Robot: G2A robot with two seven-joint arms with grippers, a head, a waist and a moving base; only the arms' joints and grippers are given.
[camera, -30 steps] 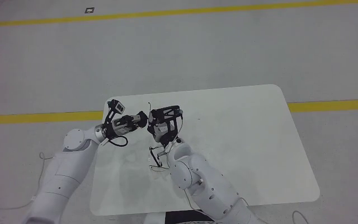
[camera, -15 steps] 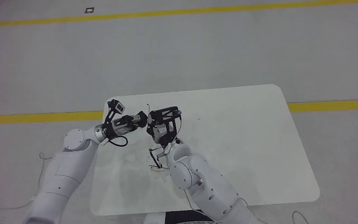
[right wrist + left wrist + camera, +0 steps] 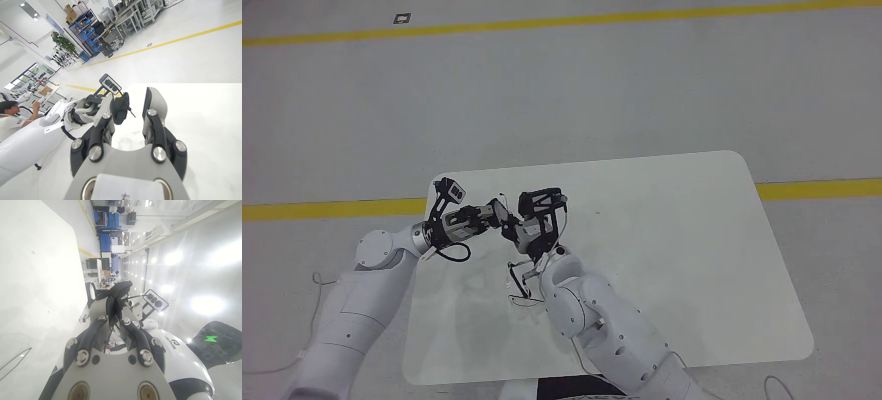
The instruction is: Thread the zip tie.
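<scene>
My left gripper (image 3: 498,213) hovers over the white table's (image 3: 692,250) left part, shut on a thin black zip tie (image 3: 131,113). The tie's pointed end pokes out past the black finger pads (image 3: 121,111). In the left wrist view the tie (image 3: 110,330) runs as a thin dark line between that gripper's (image 3: 118,291) closed fingers. My right gripper (image 3: 517,222) faces it from close by. In its own wrist view the right gripper (image 3: 130,98) is open, and the tie's tip lies between its two fingers without touching either.
A second black zip tie (image 3: 518,285) lies bent in a loop on the table below the grippers, also in the left wrist view (image 3: 16,362). The table's right half is bare. A person sits far off in the room behind.
The tie's thin end that stood up between the two grippers is still in sight in the top view. The right gripper has shifted slightly. The left arm has barely moved.
</scene>
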